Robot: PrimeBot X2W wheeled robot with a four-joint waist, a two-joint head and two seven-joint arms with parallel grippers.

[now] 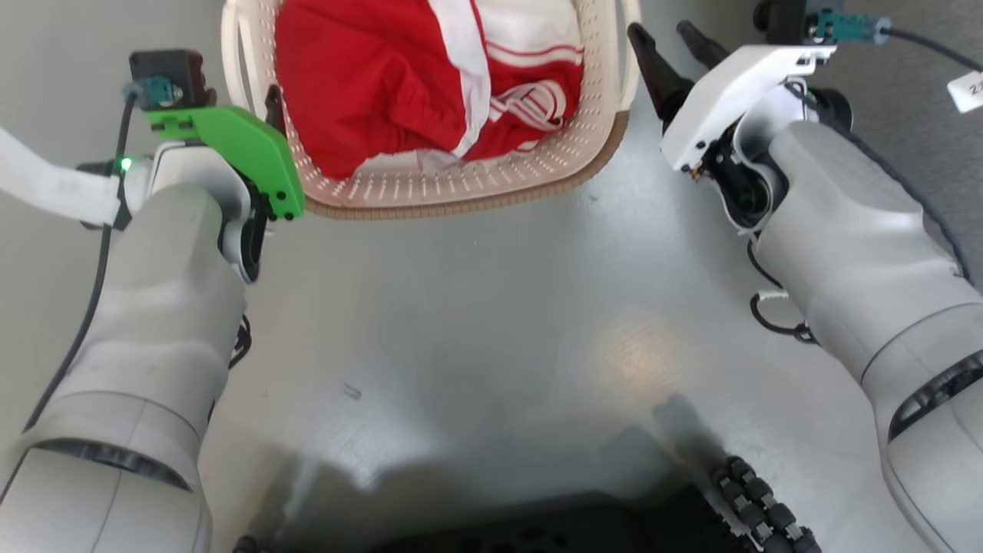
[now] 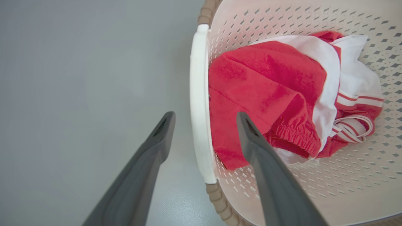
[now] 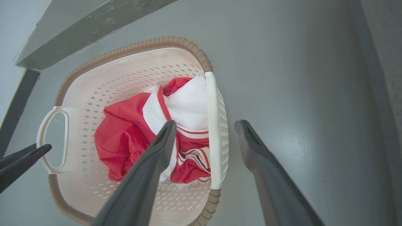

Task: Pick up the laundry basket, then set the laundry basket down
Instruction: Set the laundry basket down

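Observation:
The laundry basket [image 1: 461,201] stands on the grey floor at the top middle of the head view, cream and perforated with a brown rim, and holds red and white clothes [image 1: 399,84]. My left gripper [image 1: 265,115] is at its left side. In the left wrist view this gripper [image 2: 204,117] is open, one finger outside the white side handle [image 2: 198,88] and one over the clothes inside. My right gripper [image 1: 659,32] is at the basket's right side. Its own view shows it [image 3: 206,125] open astride the other handle [image 3: 210,94], not clamped.
My dark base [image 1: 537,530] lies along the bottom of the head view. A cable with a white tag [image 1: 968,88] runs at the upper right. Beyond the basket, a grey ledge [image 3: 78,25] and a dark strip [image 3: 15,103] border the floor.

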